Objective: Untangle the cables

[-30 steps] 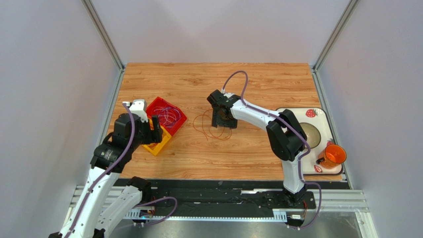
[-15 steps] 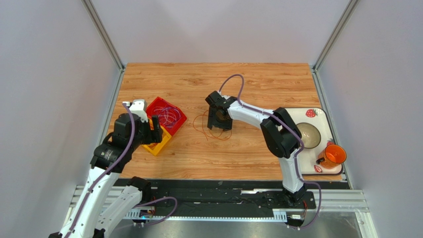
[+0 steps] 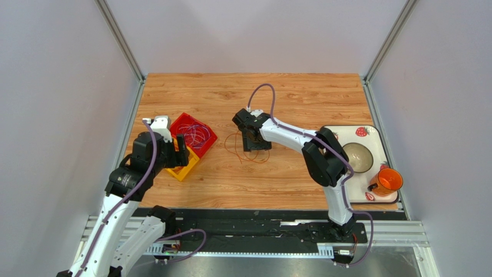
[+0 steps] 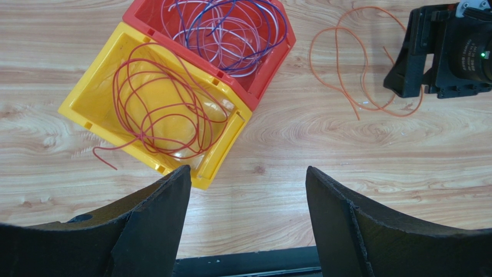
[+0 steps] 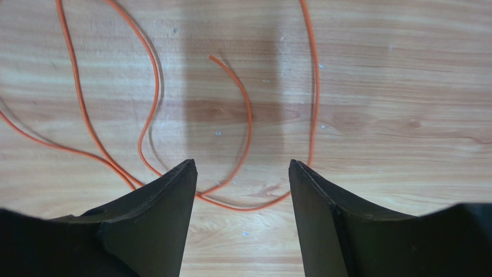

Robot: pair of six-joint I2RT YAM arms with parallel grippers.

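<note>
An orange cable (image 3: 238, 157) lies in loose loops on the wooden table; it also shows in the left wrist view (image 4: 365, 57) and the right wrist view (image 5: 157, 81). My right gripper (image 3: 252, 141) is open and empty, low over the loops, and one bend runs between its fingertips (image 5: 242, 167). A dark red cable (image 4: 156, 124) is coiled in a yellow bin (image 4: 92, 69). Purple and pale cables (image 4: 231, 34) are curled in the adjoining red bin (image 4: 276, 66). My left gripper (image 4: 245, 173) is open and empty, above the table just in front of the bins (image 3: 182, 151).
The red bin (image 3: 201, 126) and yellow bin (image 3: 183, 170) stand at the left. A strawberry-print tray (image 3: 369, 131) at the right holds a bowl (image 3: 359, 157) and an orange cup (image 3: 388, 180). A black rail (image 3: 248, 231) runs along the near edge.
My right gripper has moved a little left over the orange cable. The left arm and the cables in the bins have not moved.
</note>
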